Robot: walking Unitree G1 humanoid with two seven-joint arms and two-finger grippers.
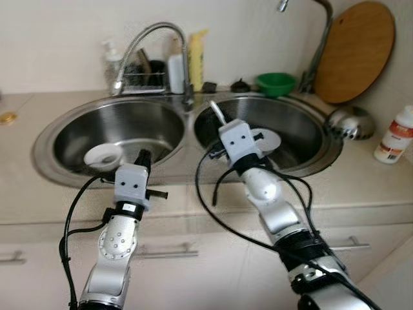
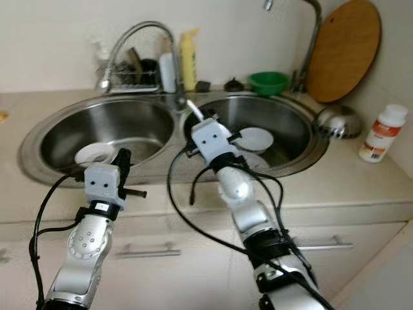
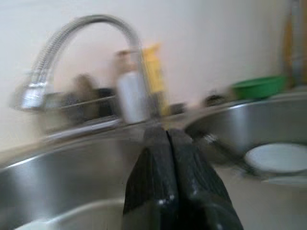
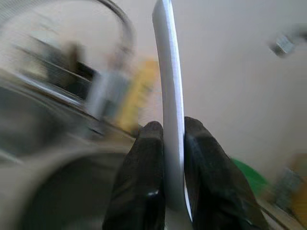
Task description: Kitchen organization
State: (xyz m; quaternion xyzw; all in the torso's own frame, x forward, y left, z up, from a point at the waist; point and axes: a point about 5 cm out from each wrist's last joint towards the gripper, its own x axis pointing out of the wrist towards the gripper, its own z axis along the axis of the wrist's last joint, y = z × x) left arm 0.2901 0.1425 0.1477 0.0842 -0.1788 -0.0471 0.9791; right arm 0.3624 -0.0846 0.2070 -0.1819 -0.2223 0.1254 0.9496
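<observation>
A double steel sink (image 1: 45, 139) lies before me. My right gripper (image 4: 172, 127) is shut on a thin white plate (image 4: 168, 57), held edge-on and upright over the right basin's near-left rim; the same plate (image 1: 217, 113) sticks up above the wrist. Another white plate (image 1: 270, 138) lies in the right basin. A small white bowl (image 1: 103, 155) sits in the left basin. My left gripper (image 1: 143, 159) hovers at the left basin's front rim beside that bowl, its fingers (image 3: 158, 163) shut with nothing between them.
A spring faucet (image 1: 151, 32) arches between the basins, with a rack (image 1: 143, 81) and bottles behind. A green bowl (image 1: 276, 82), a round wooden board (image 1: 356, 50), a steel bowl (image 1: 350, 123) and a white bottle (image 1: 395, 135) stand at the right. Cabinet handles (image 1: 164, 250) are below.
</observation>
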